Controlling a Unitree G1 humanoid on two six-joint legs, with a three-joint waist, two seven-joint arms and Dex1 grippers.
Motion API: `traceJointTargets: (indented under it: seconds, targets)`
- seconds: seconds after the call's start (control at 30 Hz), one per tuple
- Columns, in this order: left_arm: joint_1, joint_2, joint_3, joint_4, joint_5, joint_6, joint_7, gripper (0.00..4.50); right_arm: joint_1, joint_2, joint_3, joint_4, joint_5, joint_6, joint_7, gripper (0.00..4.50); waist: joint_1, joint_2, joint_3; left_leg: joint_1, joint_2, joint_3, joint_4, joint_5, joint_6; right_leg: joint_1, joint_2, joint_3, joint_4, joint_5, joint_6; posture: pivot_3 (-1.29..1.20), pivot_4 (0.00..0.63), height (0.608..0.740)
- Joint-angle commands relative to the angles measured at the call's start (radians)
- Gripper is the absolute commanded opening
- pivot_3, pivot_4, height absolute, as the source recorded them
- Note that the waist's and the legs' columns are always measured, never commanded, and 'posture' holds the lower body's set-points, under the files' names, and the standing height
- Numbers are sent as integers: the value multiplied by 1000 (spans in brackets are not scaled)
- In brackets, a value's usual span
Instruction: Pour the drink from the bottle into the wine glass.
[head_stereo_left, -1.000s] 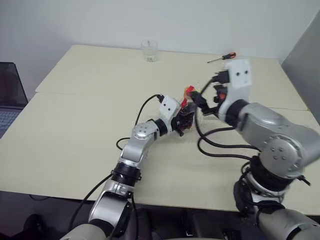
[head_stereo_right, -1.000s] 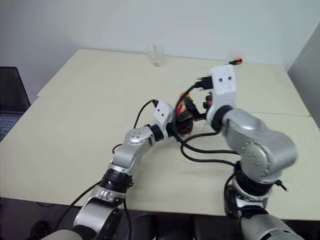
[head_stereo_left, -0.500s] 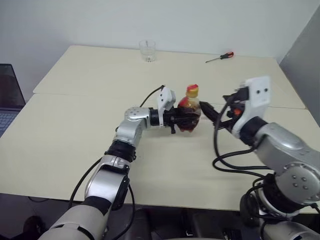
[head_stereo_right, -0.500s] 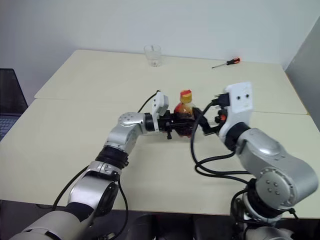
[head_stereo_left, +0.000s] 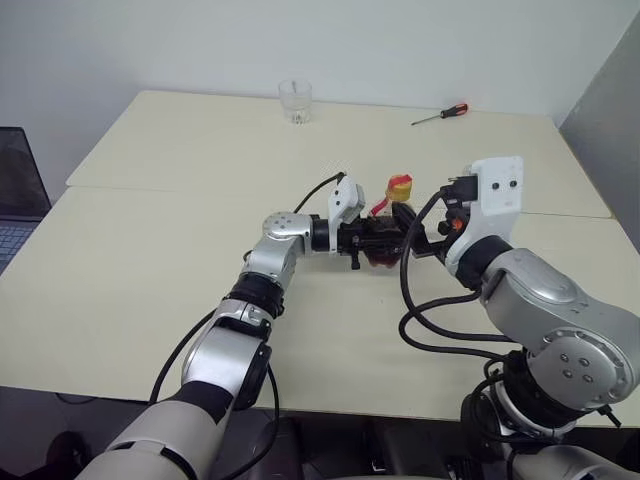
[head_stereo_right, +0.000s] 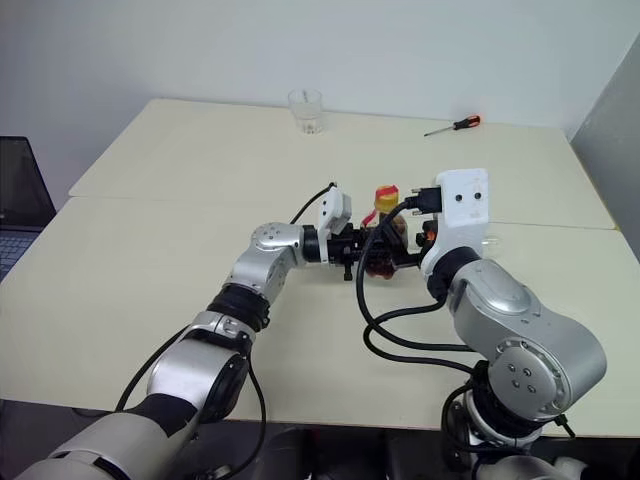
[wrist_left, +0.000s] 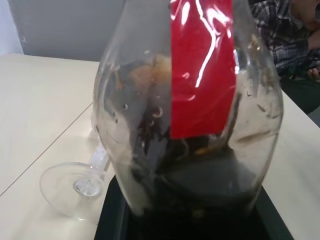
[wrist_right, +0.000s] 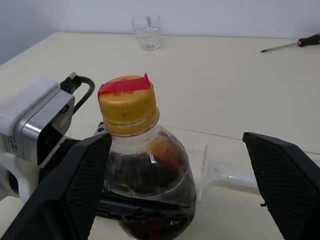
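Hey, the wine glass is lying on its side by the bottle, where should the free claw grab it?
Grip the wine glass by its thin stem, coming straight down from above, crosswise to it. It lies flat on the table, so the stem is bare and narrow enough to pinch.

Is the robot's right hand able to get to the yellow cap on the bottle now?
Probably yes. The right gripper is wide open, its fingers either side of the bottle, which the left gripper holds. The yellow cap stands bare just ahead, with nothing in the way.
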Motion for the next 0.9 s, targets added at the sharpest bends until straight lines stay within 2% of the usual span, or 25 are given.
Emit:
traceJointTargets:
  seconds: [0.03, 0.3, 0.53, 0.9]
  targets:
    - [-19, -12, -9, 4, 25, -31, 13, 917, -60, 24, 12, -84, 5, 8, -25, 4500, 0, 0, 0, 0, 0, 0, 0, 0, 0, 0, 0, 0, 0, 0, 0, 0, 150, 740]
    - [-10, -18, -7, 1, 42, -32, 12, 899, -97, 59, 20, -58, -8, 8, -44, 4500, 0, 0, 0, 0, 0, 0, 0, 0, 0, 0, 0, 0, 0, 0, 0, 0, 150, 740]
    - [-7, -19, -8, -6, 45, -33, 15, 899, -52, 99, 21, -42, -11, 8, -55, 4500, 0, 0, 0, 0, 0, -1, 0, 0, 0, 0, 0, 0, 0, 0, 0, 0, 150, 740]
    - [-1, -19, -9, -15, 53, -35, 18, 899, -57, 75, 20, -11, -22, 8, -43, 4500, 0, 0, 0, 0, 0, -1, 0, 0, 0, 0, 0, 0, 0, 0, 0, 0, 150, 740]
